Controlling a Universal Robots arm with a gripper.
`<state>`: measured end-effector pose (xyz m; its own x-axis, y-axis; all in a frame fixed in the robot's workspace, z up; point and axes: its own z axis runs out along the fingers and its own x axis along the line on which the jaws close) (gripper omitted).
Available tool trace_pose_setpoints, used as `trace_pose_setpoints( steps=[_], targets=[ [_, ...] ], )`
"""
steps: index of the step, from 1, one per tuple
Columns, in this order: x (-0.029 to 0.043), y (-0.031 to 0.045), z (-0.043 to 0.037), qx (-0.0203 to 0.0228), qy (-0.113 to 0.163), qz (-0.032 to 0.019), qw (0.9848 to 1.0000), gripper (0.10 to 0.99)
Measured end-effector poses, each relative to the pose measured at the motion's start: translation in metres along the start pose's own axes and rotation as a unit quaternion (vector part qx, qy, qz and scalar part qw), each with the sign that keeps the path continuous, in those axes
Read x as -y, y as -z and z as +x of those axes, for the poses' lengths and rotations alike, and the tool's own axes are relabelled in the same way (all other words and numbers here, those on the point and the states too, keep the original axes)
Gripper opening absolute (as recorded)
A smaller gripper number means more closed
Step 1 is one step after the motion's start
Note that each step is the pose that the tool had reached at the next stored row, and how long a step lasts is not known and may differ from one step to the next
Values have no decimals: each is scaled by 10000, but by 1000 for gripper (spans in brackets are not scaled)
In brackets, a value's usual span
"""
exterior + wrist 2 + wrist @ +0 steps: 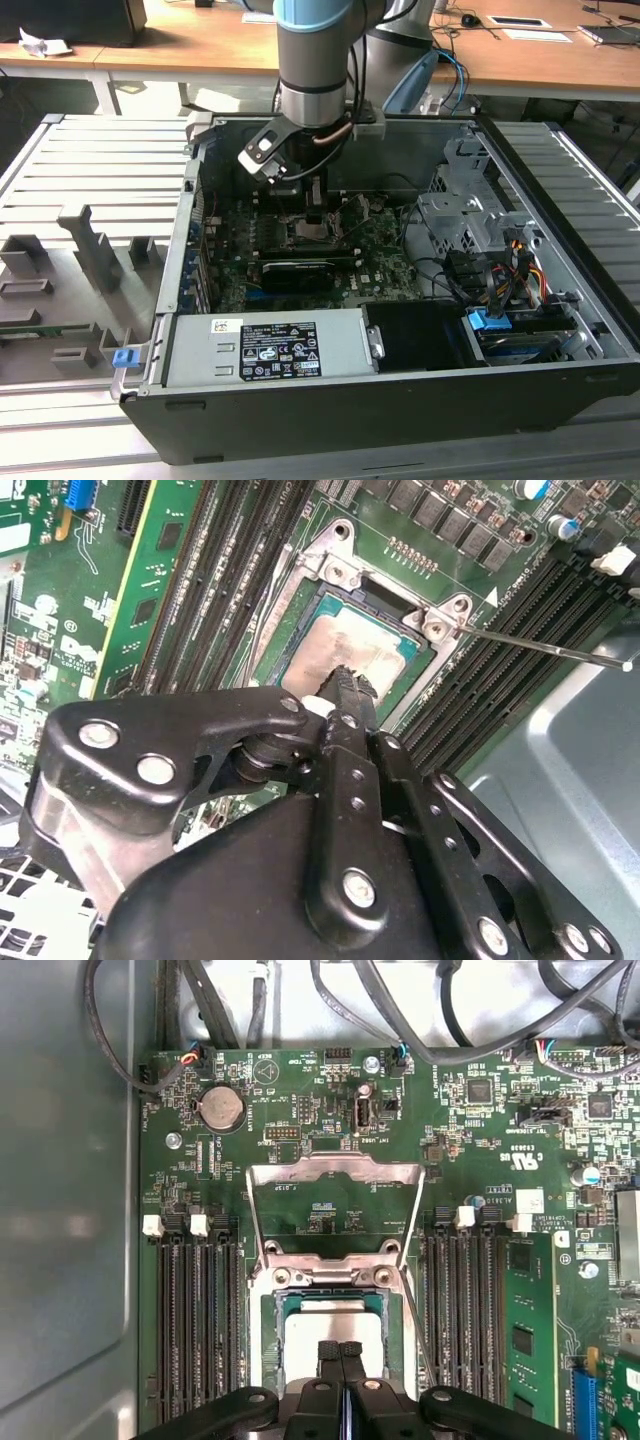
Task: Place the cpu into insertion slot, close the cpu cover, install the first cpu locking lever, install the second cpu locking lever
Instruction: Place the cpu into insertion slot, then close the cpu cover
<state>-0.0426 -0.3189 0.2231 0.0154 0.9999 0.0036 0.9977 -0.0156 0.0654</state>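
Note:
The cpu lies flat in the insertion slot, its dull silver top facing up; the second wrist view shows the cpu too. My gripper is shut, with the two black fingertips pressed together over the chip's middle, at or just above its top. The cpu cover stands open, folded back from its hinge beside the socket. A thin locking lever sticks out free next to the socket. In the exterior view the gripper reaches down into the open case.
Memory slots flank the socket on both sides. The grey power supply box lies along the case's front, with a black expansion card behind it. A drive cage and cables crowd the exterior view's right.

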Motion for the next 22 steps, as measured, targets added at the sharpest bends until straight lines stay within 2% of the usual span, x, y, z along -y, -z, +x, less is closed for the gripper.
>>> trace_pose_setpoints(
  steps=[4,10,11,12,13,14,15,18,22],
  targets=[
    [-3,49,1,-1,0,9,10000,106],
    [-6,73,1,-1,-3,13,10000,106],
    [-29,76,1,0,-4,57,10000,106],
    [-95,71,2,5,-3,157,9999,106],
    [-123,71,2,7,-4,205,9998,106],
    [-127,79,2,10,-4,225,9997,106],
    [-128,91,2,10,-4,235,9997,106],
    [-135,191,3,8,-4,250,9997,106],
    [-138,228,3,8,-5,250,9997,106]
  ],
)
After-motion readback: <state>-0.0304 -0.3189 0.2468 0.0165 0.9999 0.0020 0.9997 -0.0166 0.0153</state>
